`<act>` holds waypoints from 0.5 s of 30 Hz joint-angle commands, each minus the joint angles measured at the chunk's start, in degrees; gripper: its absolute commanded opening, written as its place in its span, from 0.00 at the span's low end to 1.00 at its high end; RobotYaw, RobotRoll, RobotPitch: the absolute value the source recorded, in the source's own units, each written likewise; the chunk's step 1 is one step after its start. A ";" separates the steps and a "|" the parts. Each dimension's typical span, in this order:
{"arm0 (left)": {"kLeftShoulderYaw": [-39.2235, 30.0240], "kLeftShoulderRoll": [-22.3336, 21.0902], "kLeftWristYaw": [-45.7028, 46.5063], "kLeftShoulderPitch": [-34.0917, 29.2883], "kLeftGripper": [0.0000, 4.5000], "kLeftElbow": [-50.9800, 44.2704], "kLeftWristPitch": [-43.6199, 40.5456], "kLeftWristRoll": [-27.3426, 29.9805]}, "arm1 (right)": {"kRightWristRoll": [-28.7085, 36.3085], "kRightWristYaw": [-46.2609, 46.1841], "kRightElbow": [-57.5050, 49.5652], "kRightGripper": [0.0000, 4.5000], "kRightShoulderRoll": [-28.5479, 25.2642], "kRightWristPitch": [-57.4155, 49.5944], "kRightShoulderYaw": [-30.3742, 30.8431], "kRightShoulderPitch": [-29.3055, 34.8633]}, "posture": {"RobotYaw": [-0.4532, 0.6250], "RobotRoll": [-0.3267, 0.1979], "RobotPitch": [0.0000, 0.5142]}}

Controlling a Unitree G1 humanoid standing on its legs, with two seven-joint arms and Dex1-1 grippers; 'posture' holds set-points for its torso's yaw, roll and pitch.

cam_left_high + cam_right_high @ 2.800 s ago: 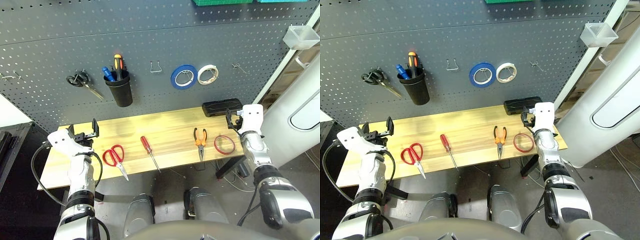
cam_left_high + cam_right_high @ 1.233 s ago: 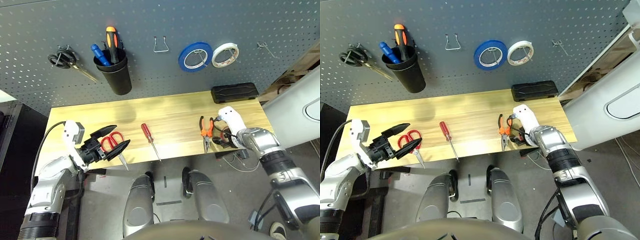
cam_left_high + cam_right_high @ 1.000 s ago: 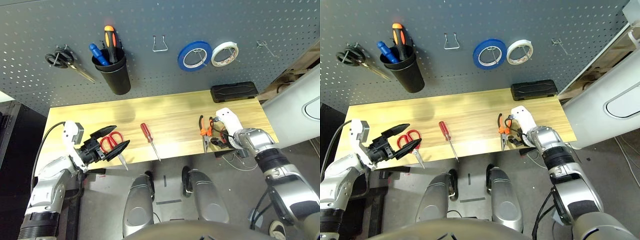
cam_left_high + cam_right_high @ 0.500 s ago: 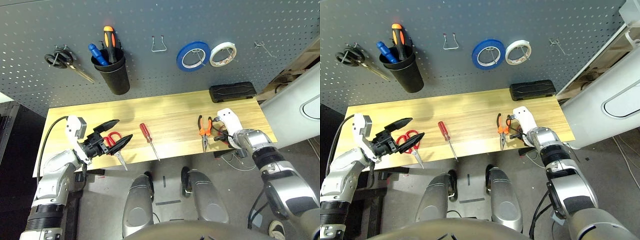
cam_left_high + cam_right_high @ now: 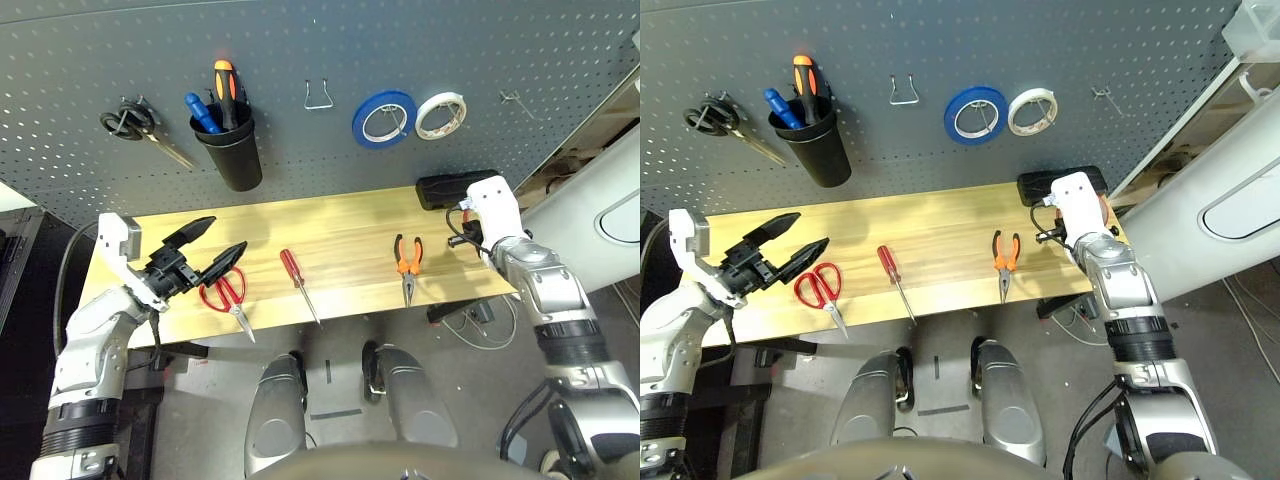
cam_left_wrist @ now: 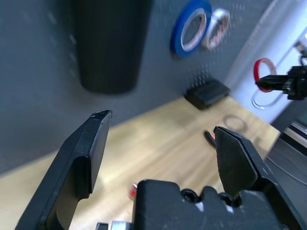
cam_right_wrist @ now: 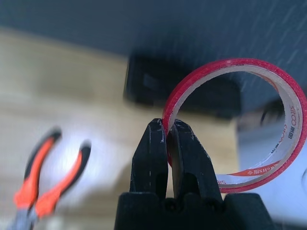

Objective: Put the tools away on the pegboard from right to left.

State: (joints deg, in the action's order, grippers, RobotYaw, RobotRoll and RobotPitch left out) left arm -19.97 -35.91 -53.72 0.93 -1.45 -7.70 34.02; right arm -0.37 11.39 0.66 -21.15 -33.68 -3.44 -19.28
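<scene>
Right wrist view: our right gripper (image 7: 168,132) pinches the thin red tape ring (image 7: 283,100) by one wall, lifted off the table. Left gripper (image 6: 160,139) gapes empty. Risk: ring swivels, misses the bare hook (image 5: 515,102) on the pegboard (image 5: 300,40).

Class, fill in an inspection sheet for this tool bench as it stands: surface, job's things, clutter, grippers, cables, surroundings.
Surface: wooden tabletop, bare between tools.
Job's things: red scissors, red screwdriver and pliers lie on it; red tape ring is off it, held.
Clutter: black case at the back edge.
Grippers: left gripper jaws open, empty; right gripper shut on the ring's edge.
Cables: black cable at the left arm.
Surroundings: pegboard holds black cup, black scissors, blue tape, white tape.
</scene>
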 commanded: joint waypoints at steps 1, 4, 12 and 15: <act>-1.52 -2.51 -0.02 1.32 1.00 -3.17 -3.91 2.57 | 0.04 -1.35 -2.34 0.01 -0.10 2.88 -2.15 0.51 | 0.42 0.62 0.17; -2.34 -4.56 0.27 3.06 1.00 -5.18 -7.23 4.42 | -0.90 -2.24 -2.09 0.01 -0.70 5.53 -2.29 -0.52 | 0.42 0.62 0.17; -1.43 -7.50 1.64 7.88 1.00 -12.50 -17.56 10.00 | -4.08 -4.63 0.54 0.01 -3.32 15.11 -2.94 -3.30 | 0.43 0.62 0.16; -1.09 -7.63 1.82 8.58 1.00 -13.64 -19.30 10.69 | -4.35 -5.42 1.55 0.01 -3.74 17.04 -3.33 -3.98 | 0.42 0.62 0.16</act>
State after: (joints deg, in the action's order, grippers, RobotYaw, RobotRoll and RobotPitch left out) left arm -21.78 -42.93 -52.24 9.04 -13.35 -25.60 43.76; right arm -3.88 6.68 0.84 -24.24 -18.01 -5.41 -22.71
